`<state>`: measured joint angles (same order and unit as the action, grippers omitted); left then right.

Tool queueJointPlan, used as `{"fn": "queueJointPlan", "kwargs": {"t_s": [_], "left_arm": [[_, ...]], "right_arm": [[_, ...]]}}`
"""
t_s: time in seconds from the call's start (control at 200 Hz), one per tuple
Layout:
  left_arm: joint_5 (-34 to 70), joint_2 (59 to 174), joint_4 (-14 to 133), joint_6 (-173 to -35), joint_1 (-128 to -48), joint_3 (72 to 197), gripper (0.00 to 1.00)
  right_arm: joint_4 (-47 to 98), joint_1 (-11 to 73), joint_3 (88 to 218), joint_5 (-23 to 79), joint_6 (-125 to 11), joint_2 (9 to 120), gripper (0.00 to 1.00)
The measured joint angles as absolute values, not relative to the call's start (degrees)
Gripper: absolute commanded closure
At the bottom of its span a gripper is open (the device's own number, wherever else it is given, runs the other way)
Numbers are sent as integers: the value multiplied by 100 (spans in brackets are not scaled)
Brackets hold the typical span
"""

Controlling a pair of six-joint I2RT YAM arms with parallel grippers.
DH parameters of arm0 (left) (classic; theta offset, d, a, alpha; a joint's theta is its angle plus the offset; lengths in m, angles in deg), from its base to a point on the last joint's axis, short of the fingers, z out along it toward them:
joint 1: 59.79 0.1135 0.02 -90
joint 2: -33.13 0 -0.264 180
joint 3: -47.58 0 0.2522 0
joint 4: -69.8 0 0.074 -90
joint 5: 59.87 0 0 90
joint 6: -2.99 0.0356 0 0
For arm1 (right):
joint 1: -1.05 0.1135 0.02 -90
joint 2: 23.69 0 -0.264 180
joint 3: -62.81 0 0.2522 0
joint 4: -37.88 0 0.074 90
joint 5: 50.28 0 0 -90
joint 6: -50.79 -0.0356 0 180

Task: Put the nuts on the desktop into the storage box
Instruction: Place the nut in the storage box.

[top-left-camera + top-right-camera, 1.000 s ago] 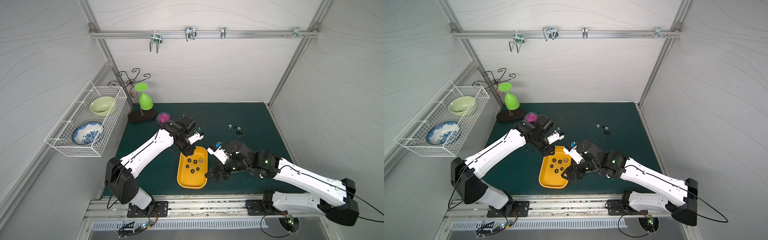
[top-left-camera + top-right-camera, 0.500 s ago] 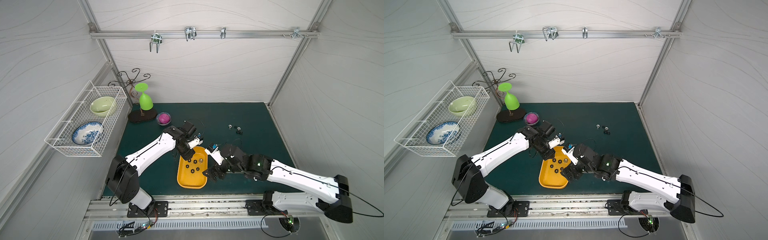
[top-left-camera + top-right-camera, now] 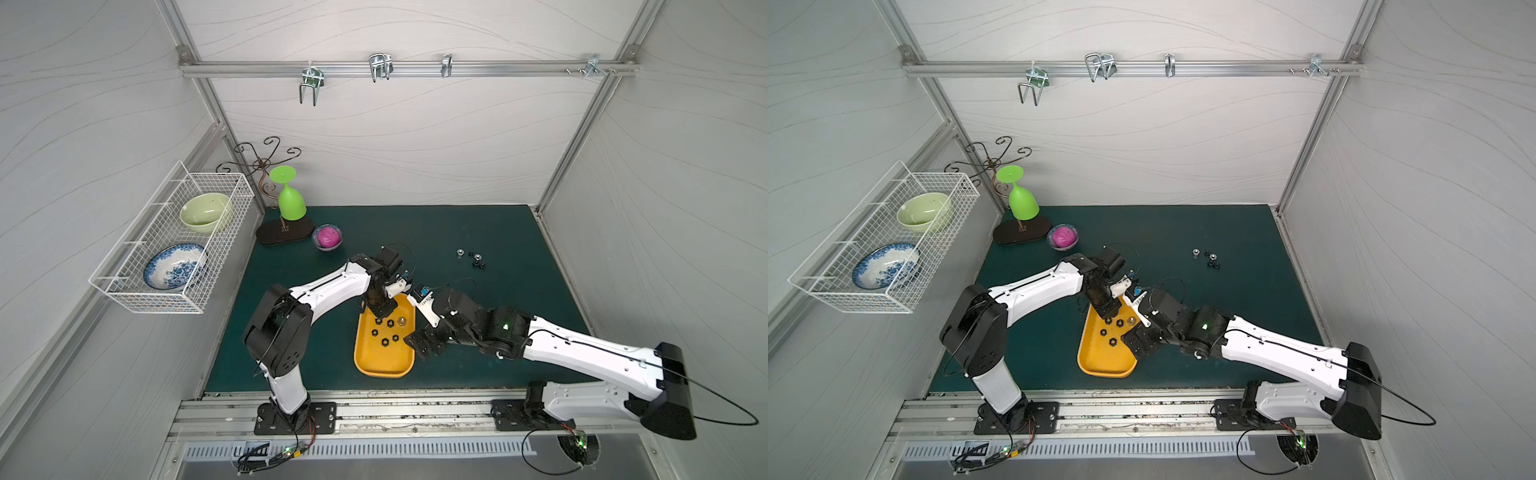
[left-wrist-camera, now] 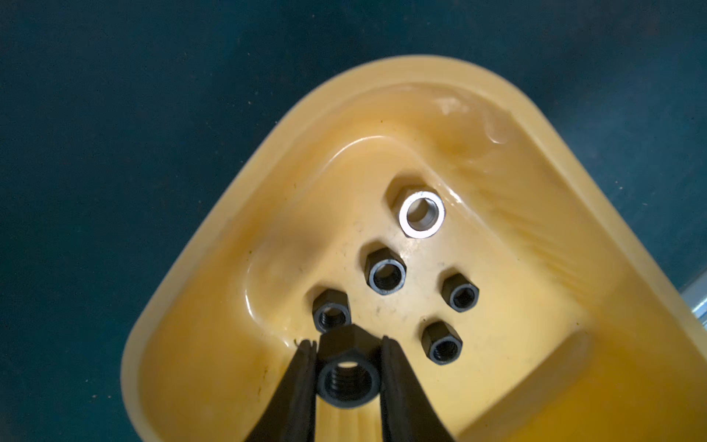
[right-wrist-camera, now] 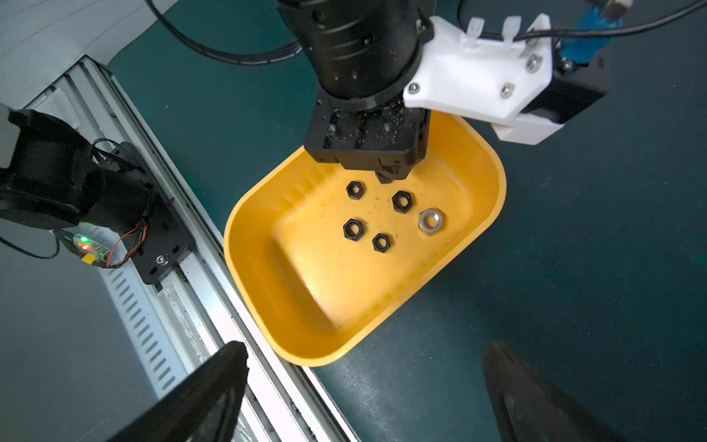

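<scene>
Gripping black nut (image 4: 346, 377), left claw (image 4: 347, 346) over storage box (image 4: 237, 229), near far rim.

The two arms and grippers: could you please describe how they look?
The left arm and right arm have white shells, black joints and black cables. The right one shows a green light. The left gripper and right gripper are black with tapered fingers; a white bracket sits at the left wrist.
</scene>
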<state>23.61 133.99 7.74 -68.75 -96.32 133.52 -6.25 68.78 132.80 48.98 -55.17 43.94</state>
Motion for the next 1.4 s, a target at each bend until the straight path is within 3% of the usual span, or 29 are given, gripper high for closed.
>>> {"fn": "queueJointPlan", "kwargs": {"t_s": [0.555, 0.865, 1.401], "left_arm": [[2402, 13906, 1266, -7052, -9632, 13354, 74], [2413, 13937, 1301, -7115, -9632, 13352, 73], [2488, 13948, 1371, -7295, -9632, 13352, 64]], "right_arm": [[131, 7518, 12830, 6166, -4492, 4628, 1], [2, 7605, 13164, 6330, -4595, 5269, 1], [-33, 7636, 13140, 6295, -4890, 5319, 1]]}}
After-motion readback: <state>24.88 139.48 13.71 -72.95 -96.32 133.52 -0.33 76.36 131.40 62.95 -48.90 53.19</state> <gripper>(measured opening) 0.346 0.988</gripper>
